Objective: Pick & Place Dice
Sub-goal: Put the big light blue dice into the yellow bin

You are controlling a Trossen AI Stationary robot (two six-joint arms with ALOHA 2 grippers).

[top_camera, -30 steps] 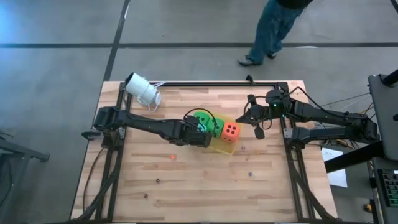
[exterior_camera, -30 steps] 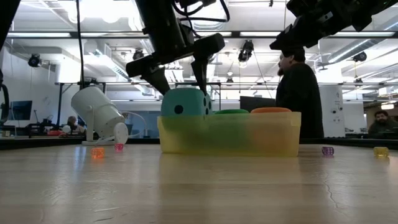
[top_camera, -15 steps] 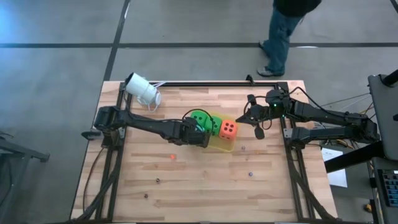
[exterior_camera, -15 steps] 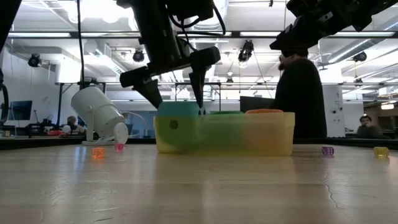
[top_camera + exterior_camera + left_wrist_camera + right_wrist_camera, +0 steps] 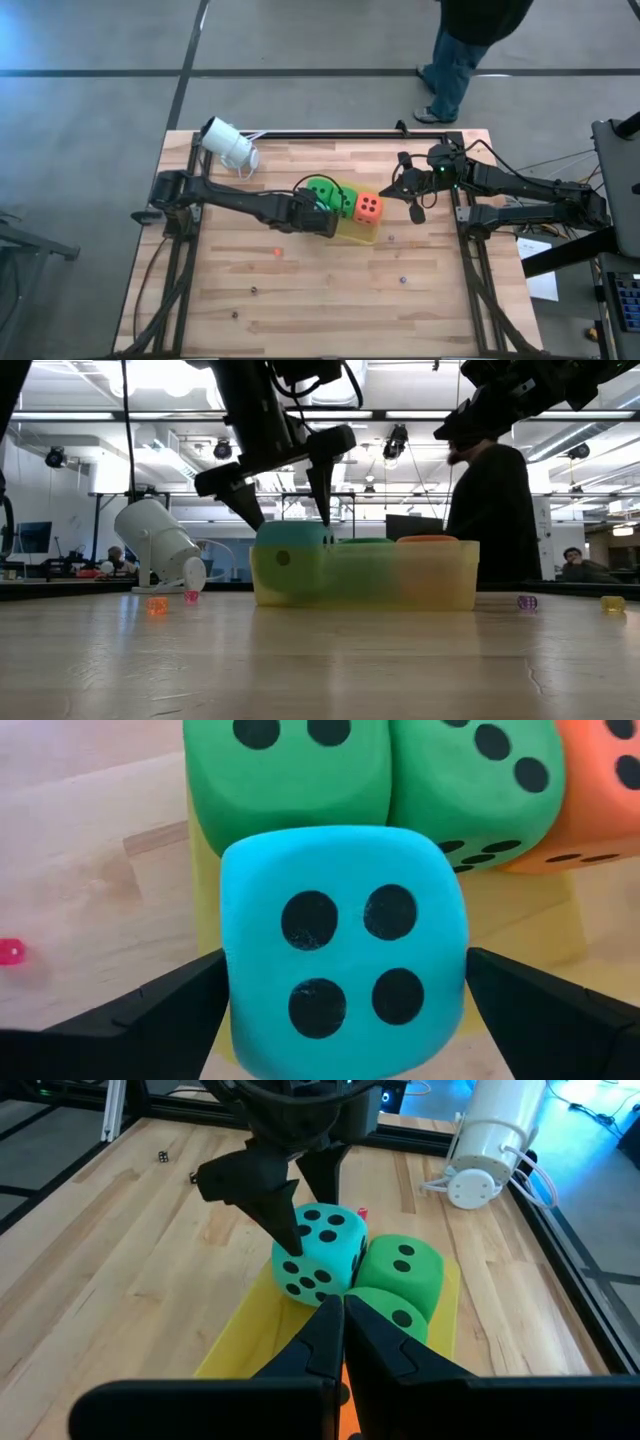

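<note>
A yellow tray (image 5: 361, 236) at the table's middle holds the four big dice. The teal die (image 5: 340, 950) sits at its left end, four pips toward my left wrist. Behind it are two green dice (image 5: 400, 1265) (image 5: 391, 1312) and an orange-red die (image 5: 368, 208). My left gripper (image 5: 288, 520) is open and points steeply down, one finger on either side of the teal die's top (image 5: 291, 534); I see no touch. My right gripper (image 5: 414, 206) hangs shut above the table's right side, holding nothing.
A white cylinder camera (image 5: 228, 146) lies at the far left corner. Tiny coloured dice are scattered on the wood (image 5: 276, 252) (image 5: 403, 279) (image 5: 527, 602). A person (image 5: 470, 40) stands beyond the far edge. The near half of the table holds only those small pieces.
My left gripper has opened wider and let go of the teal die. The die stood high above the tray's rim a second ago and has sunk down into the tray's left end. The gripper stays just above it.
</note>
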